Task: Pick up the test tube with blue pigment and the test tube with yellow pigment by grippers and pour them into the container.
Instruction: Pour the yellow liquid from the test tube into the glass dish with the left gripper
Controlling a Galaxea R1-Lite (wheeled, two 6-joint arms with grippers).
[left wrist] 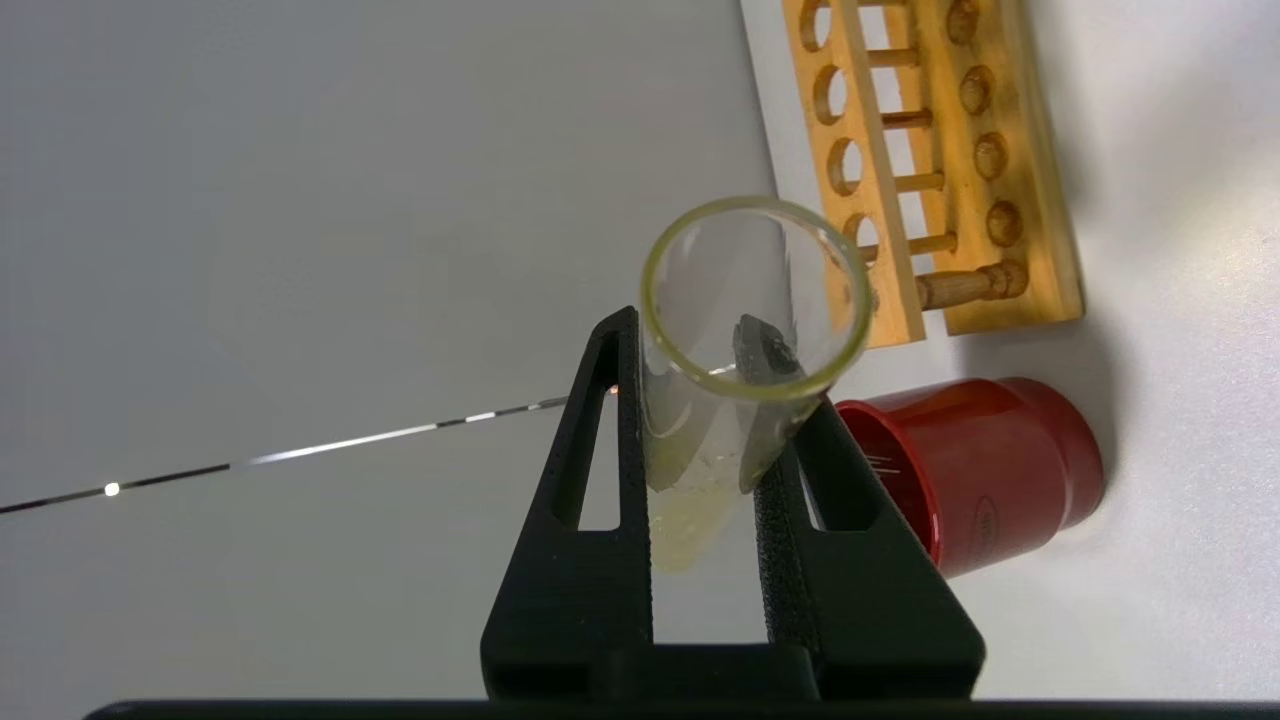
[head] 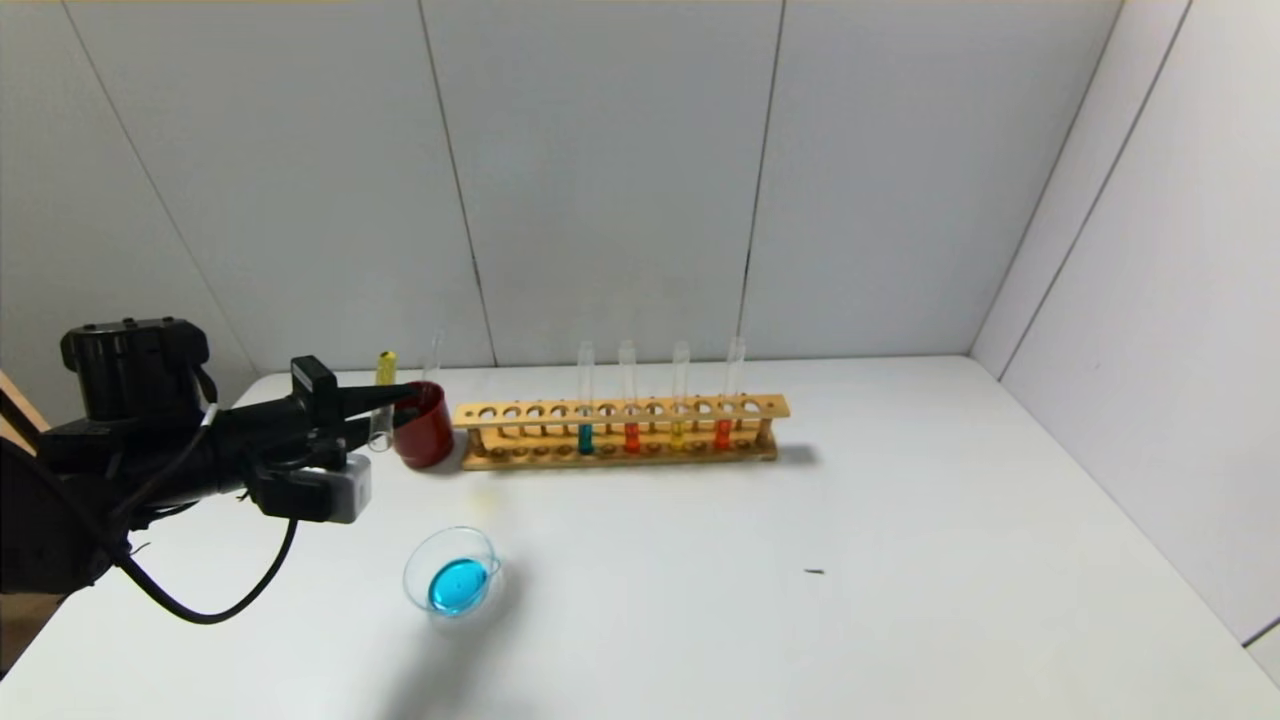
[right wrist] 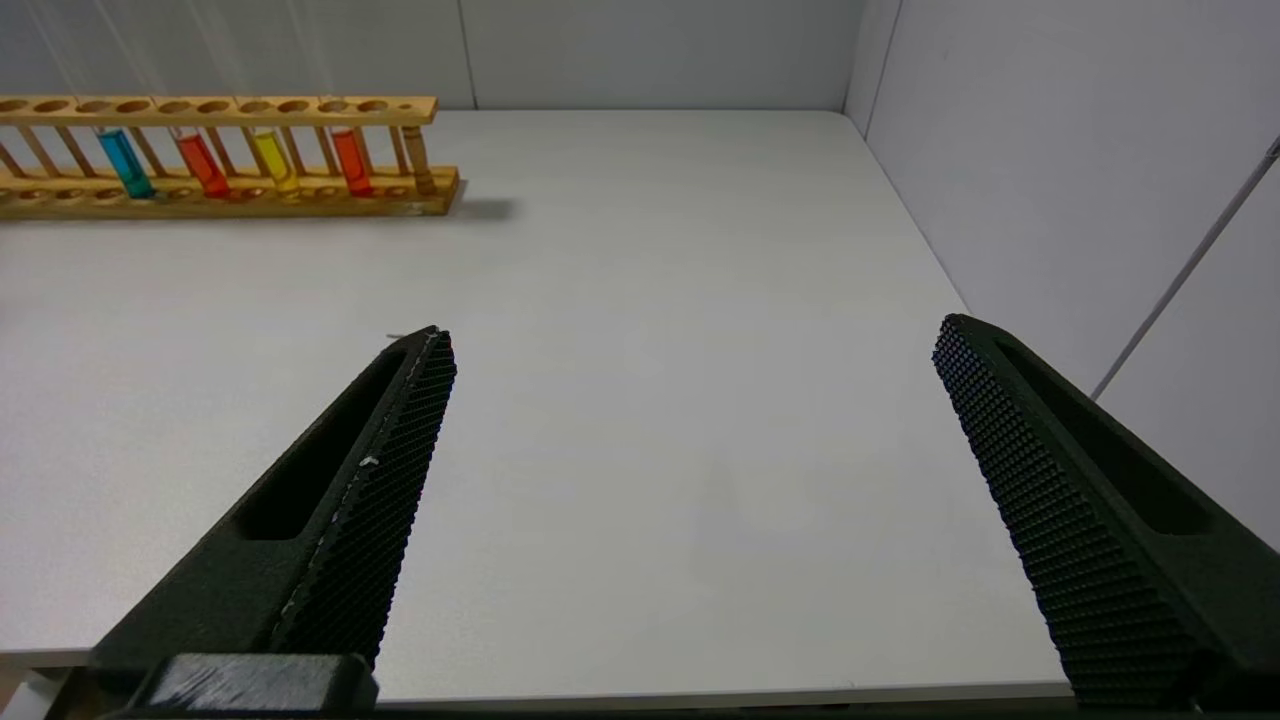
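Note:
My left gripper [head: 408, 397] is shut on the test tube with yellow pigment [head: 383, 400], just left of a dark red cup. The tube crosses the fingers; yellow shows at its upper end in the head view. In the left wrist view its open mouth [left wrist: 750, 300] faces the camera between the fingers of my left gripper [left wrist: 690, 330]. The container [head: 455, 572], a clear glass dish, sits on the table nearer me and holds blue liquid. The test tube with blue pigment stands in the wooden rack. My right gripper [right wrist: 690, 340] is open over bare table.
The dark red cup [head: 428, 425] stands at the left end of a wooden rack [head: 620, 432], with a clear tube [head: 435, 356] standing in it. The rack holds tubes of teal [head: 585, 438], orange-red [head: 631, 437], yellow [head: 678, 433] and orange-red [head: 722, 433] liquid. White walls enclose the table.

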